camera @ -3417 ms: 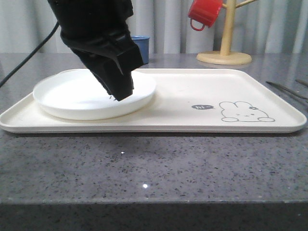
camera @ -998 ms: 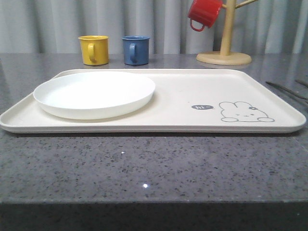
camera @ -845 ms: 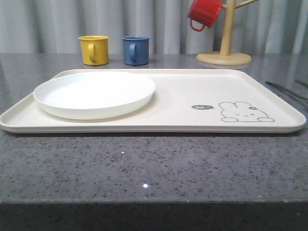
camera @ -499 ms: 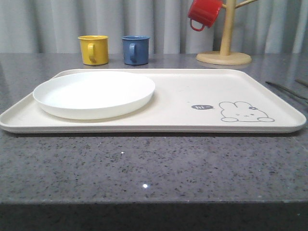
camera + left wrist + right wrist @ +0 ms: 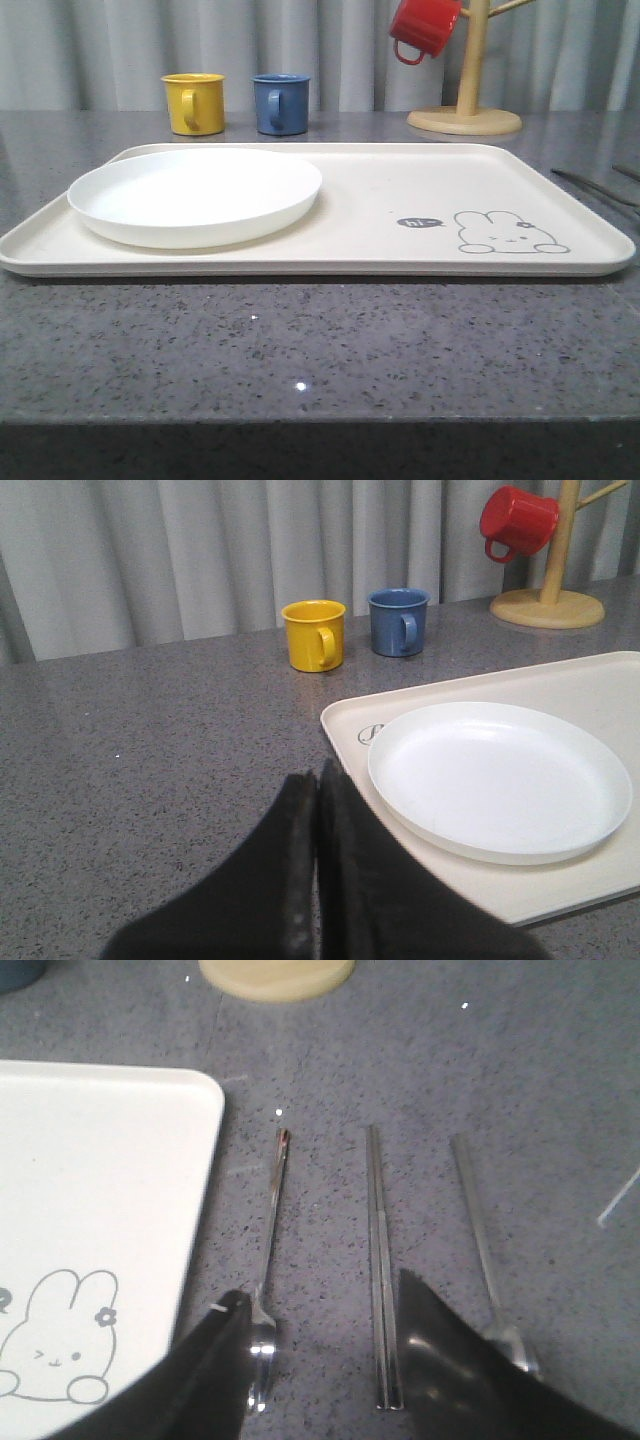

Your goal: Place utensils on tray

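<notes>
Three silver utensils lie side by side on the grey counter just off the tray's (image 5: 110,1170) rabbit end: a fork (image 5: 270,1230), a pair of chopsticks (image 5: 377,1250) and a spoon (image 5: 478,1230). My right gripper (image 5: 322,1290) hangs open above them, one finger over the fork's head and the other between the chopsticks and the spoon, nothing held. In the front view the utensils (image 5: 592,186) are thin lines right of the cream tray (image 5: 420,180). My left gripper (image 5: 318,780) is shut and empty over the counter beside the tray's (image 5: 345,720) other end.
A round white plate (image 5: 196,195) sits on the tray's left half. A yellow mug (image 5: 193,102) and a blue mug (image 5: 281,103) stand behind it. At the back right is a wooden mug tree (image 5: 465,118) with a red mug (image 5: 424,27) hanging.
The black left arm that hung over the plate 3.4 s ago has left the front view, uncovering both mugs. Nothing on the counter has moved in the last second.
</notes>
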`<state>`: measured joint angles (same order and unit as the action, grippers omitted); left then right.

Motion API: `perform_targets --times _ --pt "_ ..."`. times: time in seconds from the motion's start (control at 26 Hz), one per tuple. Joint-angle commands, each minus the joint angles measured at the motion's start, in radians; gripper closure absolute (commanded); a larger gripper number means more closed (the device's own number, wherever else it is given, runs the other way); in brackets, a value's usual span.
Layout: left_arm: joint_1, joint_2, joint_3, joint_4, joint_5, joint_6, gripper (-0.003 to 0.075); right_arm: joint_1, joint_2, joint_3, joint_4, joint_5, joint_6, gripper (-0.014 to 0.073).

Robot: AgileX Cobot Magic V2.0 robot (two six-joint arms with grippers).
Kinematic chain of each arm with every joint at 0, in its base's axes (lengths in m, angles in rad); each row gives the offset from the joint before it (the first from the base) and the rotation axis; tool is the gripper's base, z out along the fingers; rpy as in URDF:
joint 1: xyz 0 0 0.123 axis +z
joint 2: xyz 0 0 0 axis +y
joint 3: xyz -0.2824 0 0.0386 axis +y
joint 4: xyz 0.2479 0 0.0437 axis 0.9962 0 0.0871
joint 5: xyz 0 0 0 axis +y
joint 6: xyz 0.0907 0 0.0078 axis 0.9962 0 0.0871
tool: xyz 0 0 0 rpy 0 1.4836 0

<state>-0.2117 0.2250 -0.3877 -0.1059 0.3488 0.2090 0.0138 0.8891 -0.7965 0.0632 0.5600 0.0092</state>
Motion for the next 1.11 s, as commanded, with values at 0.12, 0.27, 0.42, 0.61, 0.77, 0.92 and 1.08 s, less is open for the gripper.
perform_targets --times 0.12,0.27,0.42,0.61,0.77,0.92,1.08 --pt "0.001 0.01 -0.028 -0.013 -0.083 -0.009 0.0738 0.063 0.282 -0.208 0.045 0.144 -0.009 0.0244" --pt "0.001 0.01 -0.028 -0.013 -0.083 -0.009 0.0738 0.063 0.457 -0.313 0.067 0.24 -0.009 0.0244" --pt "0.001 0.01 -0.028 -0.013 -0.083 -0.009 0.0738 0.063 0.563 -0.367 0.067 0.248 -0.009 0.0244" --pt "0.001 0.01 -0.028 -0.013 -0.083 -0.009 0.0738 0.063 0.643 -0.375 0.067 0.214 -0.009 0.0245" --pt "0.001 0.01 -0.028 -0.013 -0.083 -0.009 0.0738 0.063 0.674 -0.375 0.067 0.208 -0.009 0.0245" --pt "0.001 0.01 -0.028 -0.013 -0.083 -0.009 0.0738 0.063 0.676 -0.376 0.067 0.208 -0.009 0.0349" --pt "0.001 0.01 -0.028 -0.013 -0.083 -0.009 0.0738 0.063 0.676 -0.376 0.067 0.212 -0.009 0.0533"
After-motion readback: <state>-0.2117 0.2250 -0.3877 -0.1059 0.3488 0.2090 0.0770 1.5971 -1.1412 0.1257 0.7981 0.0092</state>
